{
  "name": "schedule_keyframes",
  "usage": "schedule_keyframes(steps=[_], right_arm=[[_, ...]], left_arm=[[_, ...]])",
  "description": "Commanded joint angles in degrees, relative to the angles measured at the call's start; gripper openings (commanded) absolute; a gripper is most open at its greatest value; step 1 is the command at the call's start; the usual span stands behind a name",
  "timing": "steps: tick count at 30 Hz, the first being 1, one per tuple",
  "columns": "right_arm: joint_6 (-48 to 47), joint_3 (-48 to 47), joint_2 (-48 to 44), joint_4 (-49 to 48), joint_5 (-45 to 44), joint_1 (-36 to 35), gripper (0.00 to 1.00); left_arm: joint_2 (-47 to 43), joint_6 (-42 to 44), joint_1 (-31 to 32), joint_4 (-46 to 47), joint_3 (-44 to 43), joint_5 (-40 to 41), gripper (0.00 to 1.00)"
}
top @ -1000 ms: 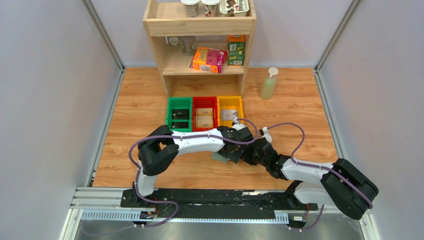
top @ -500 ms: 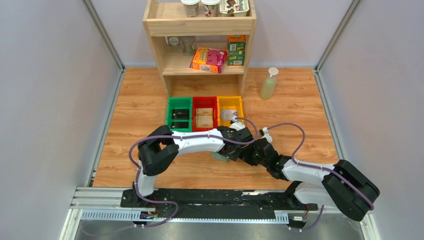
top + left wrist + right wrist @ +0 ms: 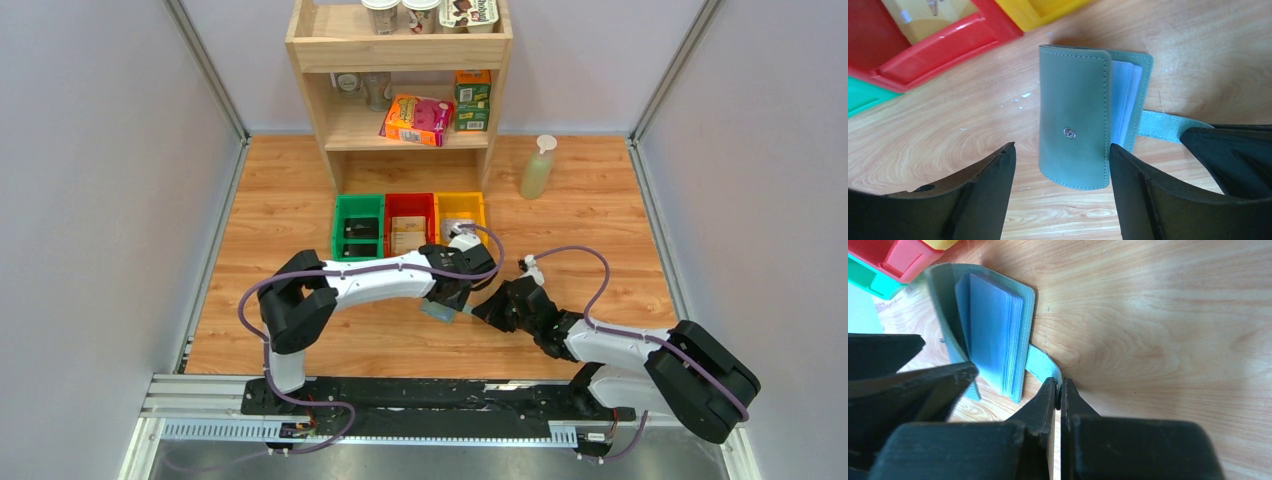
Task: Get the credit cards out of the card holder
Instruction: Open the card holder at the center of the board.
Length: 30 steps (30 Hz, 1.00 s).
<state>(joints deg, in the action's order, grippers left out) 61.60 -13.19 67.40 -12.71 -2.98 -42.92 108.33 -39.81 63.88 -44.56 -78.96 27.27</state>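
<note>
Card holder [image 3: 1075, 115]: grey-green, loosely folded, lying flat on the wooden table [image 3: 1198, 50] near the red bin [image 3: 948, 45] and yellow bin [image 3: 1048, 10]. Pale blue sleeves [image 3: 993, 335] show at its open edge; individual cards cannot be made out. Left gripper [image 3: 1060, 155]: jaws apart, one finger on either side of the holder's near end. Right gripper [image 3: 1058, 387]: pinched together on the closure tab [image 3: 1040, 362].
</note>
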Motion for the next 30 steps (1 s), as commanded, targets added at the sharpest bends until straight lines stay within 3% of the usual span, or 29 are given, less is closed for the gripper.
schedule_keyframes(steps=[1, 6, 10, 13, 14, 16, 21, 26, 28, 30], right_arm=[[-1.9, 0.3, -0.5, 4.1, 0.4, 0.3, 0.0], [-2.6, -0.8, -0.8, 6.3, 0.5, 0.3, 0.0], [-3.4, -1.7, -1.5, 8.5, 0.7, 0.3, 0.0], [-4.1, -2.4, -2.2, 10.1, 0.7, 0.3, 0.0], [-4.4, -2.7, -2.4, 10.6, 0.7, 0.3, 0.0], [-5.2, -3.7, -2.7, 11.8, 0.7, 0.3, 0.0], [-8.2, -7.2, -3.2, 17.9, 0.6, 0.3, 0.05], [-12.0, -12.5, -5.1, 26.8, -0.2, 0.3, 0.24], [-14.0, -14.9, -6.3, 30.7, -0.4, 0.3, 0.36], [-16.0, -17.6, -7.9, 34.9, -1.1, 0.2, 0.54]], left_arm=[[-4.9, -0.5, -2.4, -0.2, 2.2, 1.3, 0.75], [-6.5, -1.0, -4.0, 0.3, 4.3, 0.4, 0.6], [-8.0, -1.5, -5.6, 1.0, 7.0, -1.0, 0.56], [-10.2, -1.8, -6.7, 2.8, 9.6, -2.9, 0.42], [-10.6, -1.9, -7.3, 3.2, 10.7, -3.8, 0.27], [-11.8, -2.3, -8.2, 4.3, 12.2, -5.7, 0.17], [-14.9, -4.0, -10.3, 9.5, 17.3, -13.8, 0.11], [-17.9, -8.0, -11.1, 15.0, 24.1, -20.1, 0.01], [-20.2, -10.4, -11.3, 17.5, 26.8, -21.6, 0.0], [-21.8, -12.7, -11.3, 20.1, 29.5, -22.8, 0.0]])
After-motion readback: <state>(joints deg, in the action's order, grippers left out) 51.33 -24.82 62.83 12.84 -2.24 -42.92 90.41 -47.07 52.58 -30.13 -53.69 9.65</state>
